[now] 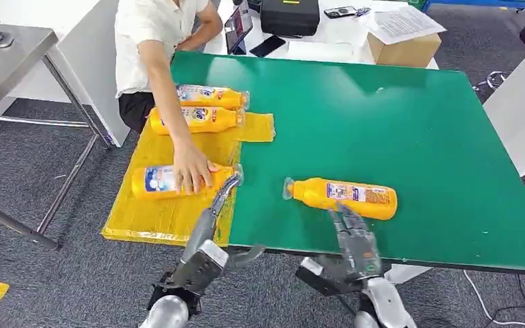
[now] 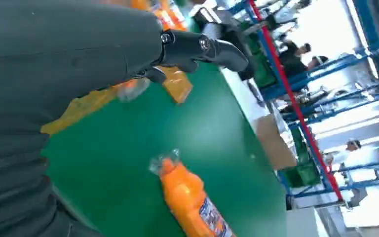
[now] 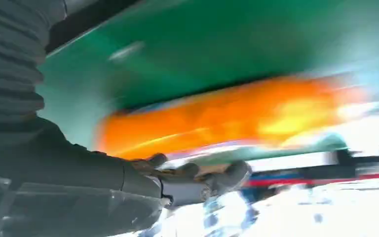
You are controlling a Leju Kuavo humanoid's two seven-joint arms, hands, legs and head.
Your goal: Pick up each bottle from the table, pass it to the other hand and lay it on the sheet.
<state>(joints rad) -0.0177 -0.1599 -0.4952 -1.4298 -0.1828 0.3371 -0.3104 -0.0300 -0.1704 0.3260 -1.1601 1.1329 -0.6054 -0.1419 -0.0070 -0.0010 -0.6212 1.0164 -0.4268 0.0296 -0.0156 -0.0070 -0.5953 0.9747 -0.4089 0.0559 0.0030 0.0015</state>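
Observation:
An orange bottle [image 1: 345,196] with a clear cap lies on its side on the green table [image 1: 396,123]; the left wrist view has this bottle [image 2: 192,205] too. My right hand [image 1: 355,239] hovers open just in front of it, fingers reaching toward its body; the blurred right wrist view shows the bottle [image 3: 227,116] close past the fingers [image 3: 197,175]. My left hand [image 1: 215,219] is open near the front edge of the yellow sheet [image 1: 167,215], fingers [image 2: 202,49] stretched out. Three more orange bottles lie on the sheet; a person's hand [image 1: 193,169] rests on the nearest bottle [image 1: 160,181].
A person in a white shirt [image 1: 147,34] leans in from the far left of the table. A cardboard box [image 1: 405,46], papers and a black case [image 1: 290,15] sit beyond the far edge. A grey metal table [image 1: 7,55] stands at left.

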